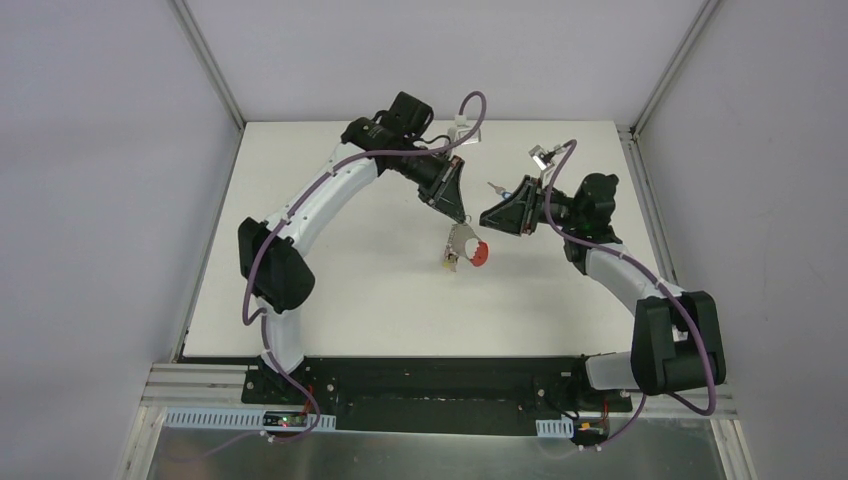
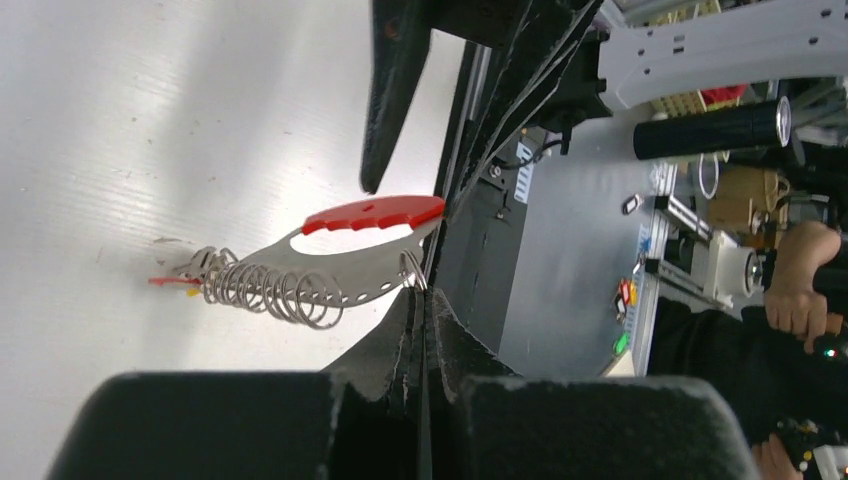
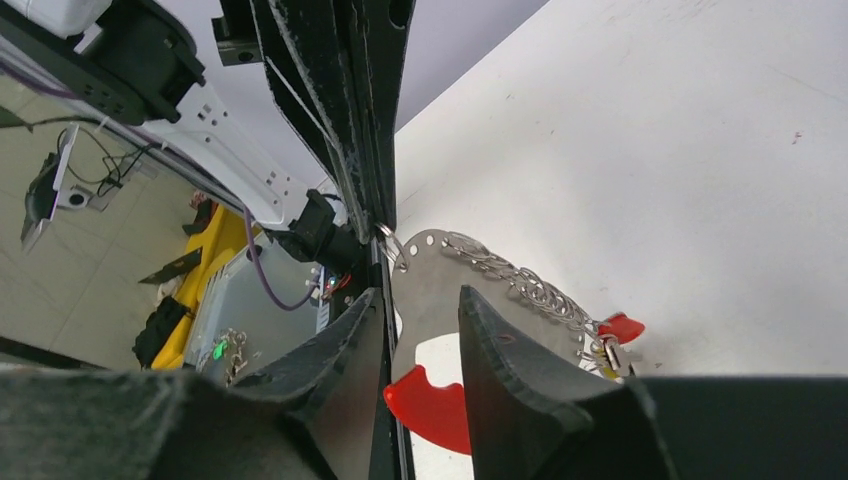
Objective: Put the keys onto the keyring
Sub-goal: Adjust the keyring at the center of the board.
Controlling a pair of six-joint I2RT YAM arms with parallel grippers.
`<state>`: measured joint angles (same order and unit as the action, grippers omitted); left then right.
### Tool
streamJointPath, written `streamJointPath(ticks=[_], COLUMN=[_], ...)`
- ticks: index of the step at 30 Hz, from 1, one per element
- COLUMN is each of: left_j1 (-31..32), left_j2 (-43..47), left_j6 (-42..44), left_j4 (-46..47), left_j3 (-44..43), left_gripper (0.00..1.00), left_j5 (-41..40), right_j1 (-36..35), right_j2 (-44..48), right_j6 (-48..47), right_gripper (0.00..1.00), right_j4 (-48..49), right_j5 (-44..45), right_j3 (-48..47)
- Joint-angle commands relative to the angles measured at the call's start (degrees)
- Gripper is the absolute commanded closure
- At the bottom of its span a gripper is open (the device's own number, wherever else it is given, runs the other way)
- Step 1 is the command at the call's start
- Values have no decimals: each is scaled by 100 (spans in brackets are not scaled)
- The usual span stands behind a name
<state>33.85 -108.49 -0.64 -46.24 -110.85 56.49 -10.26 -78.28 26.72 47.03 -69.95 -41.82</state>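
Observation:
The keyring (image 1: 463, 240) hangs above mid-table, red half (image 1: 479, 254) to the right. My left gripper (image 1: 461, 214) is shut on a small wire ring (image 2: 415, 272) at the top end of its grey plate (image 2: 330, 270). Keys (image 1: 450, 263) with a red tag (image 3: 622, 327) and a yellow one (image 2: 190, 292) dangle from its low end. My right gripper (image 1: 487, 215) stands just right of the loop, its jaws apart and empty, with the grey plate (image 3: 432, 290) and red half (image 3: 432, 412) showing beyond the gap. A small blue-tagged key (image 1: 505, 191) shows by the right gripper's far side.
The white tabletop (image 1: 330, 290) is boxed in by grey walls with metal posts at the back corners (image 1: 236, 122). Both arm bases sit on the black rail at the near edge (image 1: 430, 375). Purple cables loop off each arm.

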Motion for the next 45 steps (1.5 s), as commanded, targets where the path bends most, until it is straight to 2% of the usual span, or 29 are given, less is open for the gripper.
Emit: streamJointPath(ticks=[1, 5, 12, 19, 23, 27, 33, 44, 45], left_j1=[265, 411, 483, 491, 491, 497, 491, 367, 315], left_j2=[-378, -535, -383, -301, -304, -320, -338, -289, -230], left_j6=[1386, 1723, 1579, 1482, 1481, 1479, 1488, 1509, 1447], left_j4=[-2089, -2624, -2364, -2205, -2199, -2185, -2177, -2100, -1968], left_j3=[-1109, -1498, -1331, -1154, -1141, -1126, -1123, -1100, -1041], left_gripper=[100, 100, 100, 100, 100, 100, 100, 100, 98], left_j5=[2, 145, 234, 284, 309, 324, 345, 375, 406], right_j1=[-152, -231, -463, -681, -768, -852, -921, -897, -897], right_j2=[278, 377, 536, 586, 565, 530, 476, 369, 350], right_j6=[-391, -487, -586, -1513, -2092, -2275, -2768, -2768, -2768], right_gripper=[61, 58, 58, 58, 66, 74, 80, 80, 80], right_j4=[13, -9, -95, -1265, -2045, -2237, -2902, -3085, -3048], right_j5=[-403, -511, -747, -869, -803, -774, -762, -762, -762], right_j3=[-298, -324, -302, -451, -630, -692, -841, -983, -981])
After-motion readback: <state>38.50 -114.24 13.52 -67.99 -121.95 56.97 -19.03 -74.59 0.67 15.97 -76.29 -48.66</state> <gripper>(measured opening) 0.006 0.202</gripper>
